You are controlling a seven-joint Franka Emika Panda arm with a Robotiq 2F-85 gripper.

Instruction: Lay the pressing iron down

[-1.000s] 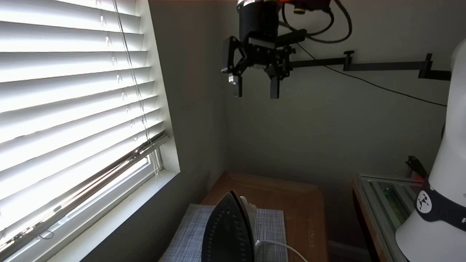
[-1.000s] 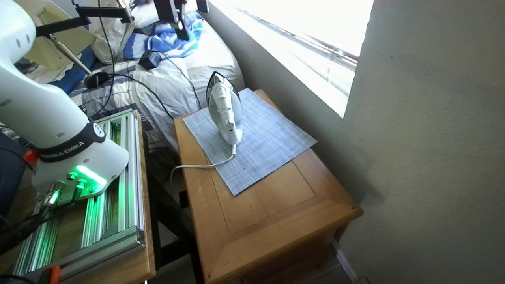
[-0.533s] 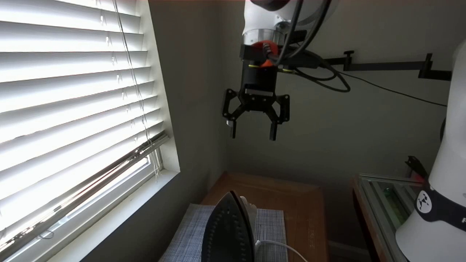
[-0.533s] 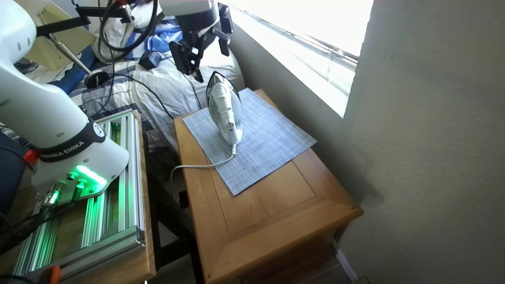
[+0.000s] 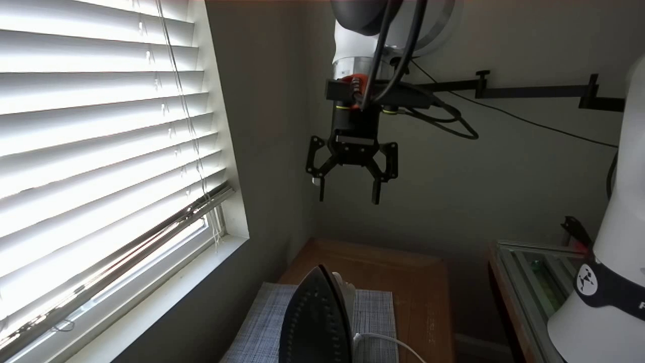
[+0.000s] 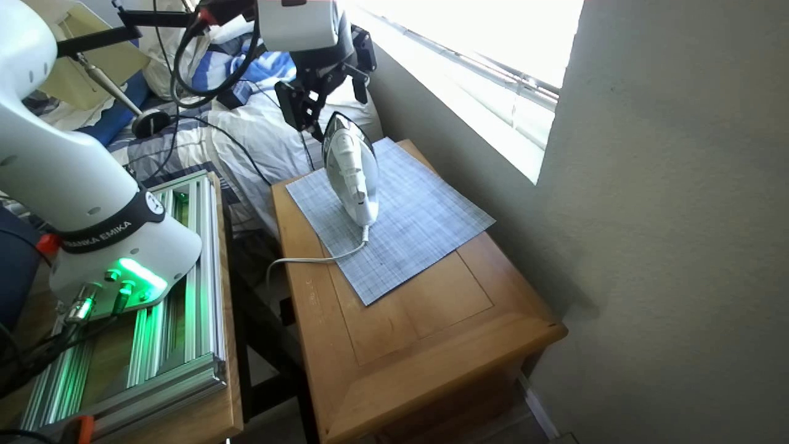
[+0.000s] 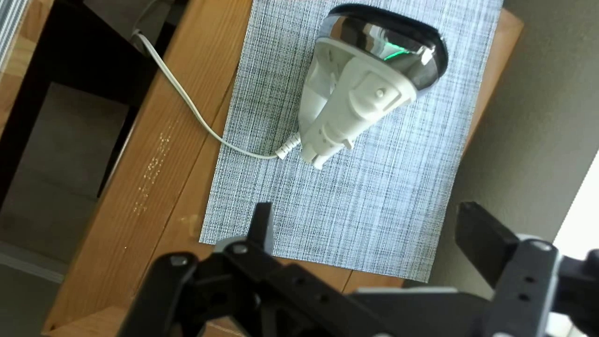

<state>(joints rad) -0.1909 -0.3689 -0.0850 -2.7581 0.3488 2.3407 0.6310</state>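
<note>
the pale whitish, smooth pressing iron (image 6: pixel 350 163) with pointed shape is standing on its heel, with the nose directed up. in an exterior view, it is on the left part of the grey-white rectangular woven mat (image 6: pixel 425 228), and this mat lies flat on the brown wooden table (image 6: pixel 419 333). in an exterior view, the dark, teardrop-shaped soleplate (image 5: pixel 315 317) with small holes is turned to the near side; its lower end is cut by the border. a thin white cord (image 6: pixel 308 260) leaves the iron low, crosses the mat and the wood, and goes over the table's left edge.

the black metal gripper (image 5: pixel 348 200) hangs above the table, pointing down. its two fingers (image 7: pixel 262 227) are spread wide, one at left and one at right in the wrist view. there the iron is on the far side, apart from the fingers.

the white rounded robot arm (image 6: pixel 80 166) stands at left on a silver metal frame (image 6: pixel 206 271). farther is a bed (image 6: pixel 271 132) with white and blue covers. in an exterior view, white slatted blinds (image 5: pixel 101 126) are at left.
</note>
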